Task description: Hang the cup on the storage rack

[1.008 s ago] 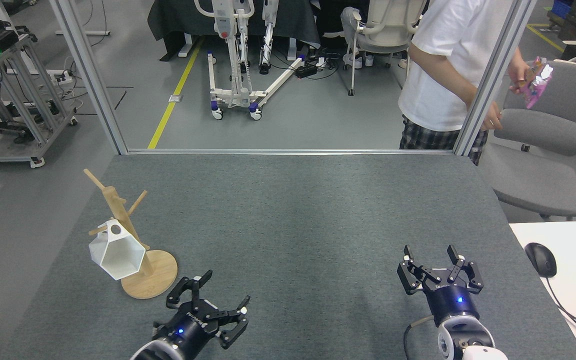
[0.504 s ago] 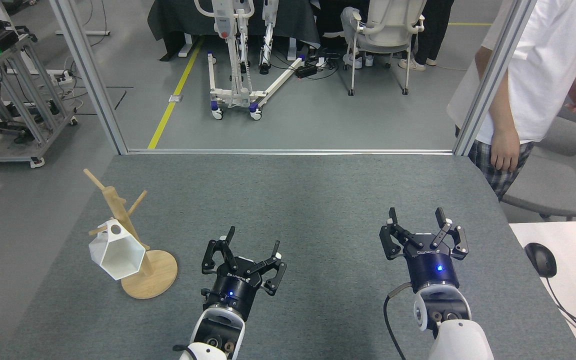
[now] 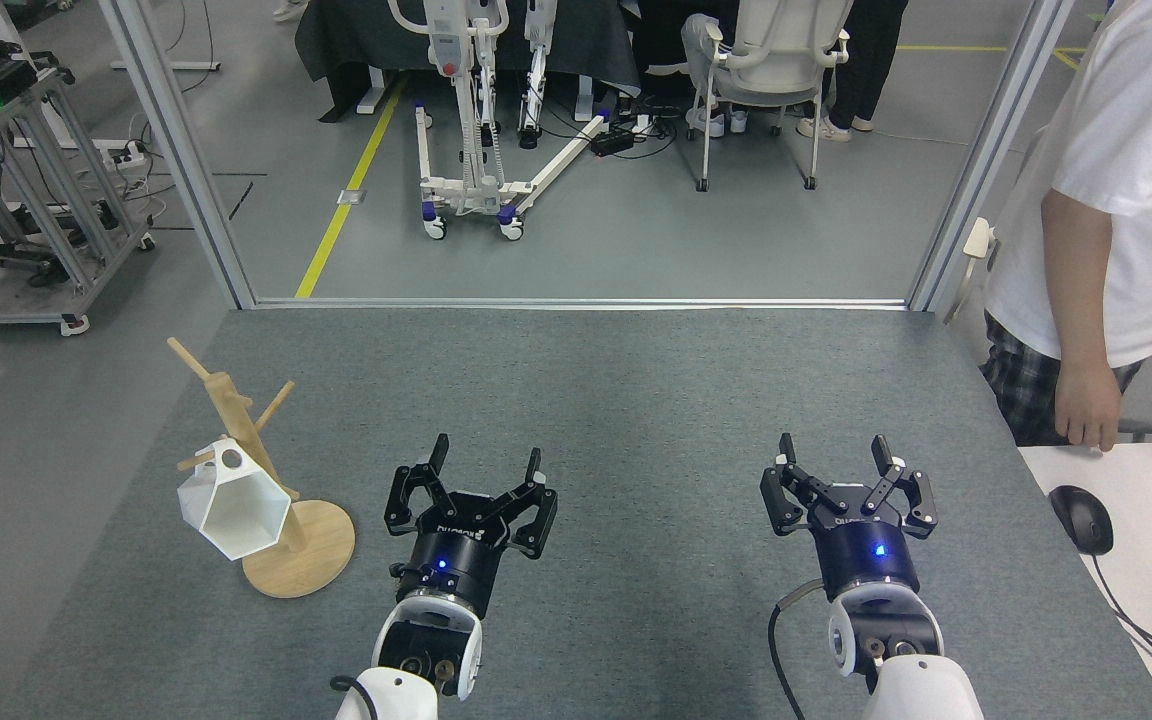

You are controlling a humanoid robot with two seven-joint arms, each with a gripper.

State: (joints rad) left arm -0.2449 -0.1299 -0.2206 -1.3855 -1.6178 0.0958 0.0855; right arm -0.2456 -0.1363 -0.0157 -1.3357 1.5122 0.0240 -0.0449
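Observation:
The white faceted cup (image 3: 233, 508) hangs by its holed tab on a lower peg of the wooden storage rack (image 3: 236, 430), at the left of the grey table. The rack's round base (image 3: 316, 560) rests on the table. My left gripper (image 3: 484, 452) is open and holds nothing, to the right of the rack and clear of it. My right gripper (image 3: 833, 448) is open too, with nothing in it, over the right half of the table.
A person in a white shirt (image 3: 1116, 200) stands at the table's right edge, one hand (image 3: 1081, 420) hanging near a white desk with a mouse (image 3: 1081, 518). Metal frame posts (image 3: 181, 150) bound the table's far edge. Chairs and equipment stand beyond.
My left gripper swung from near the rack's base toward the table's middle and turned to face forward. My right gripper moved forward. The person walked to the right. The cup stayed on its peg.

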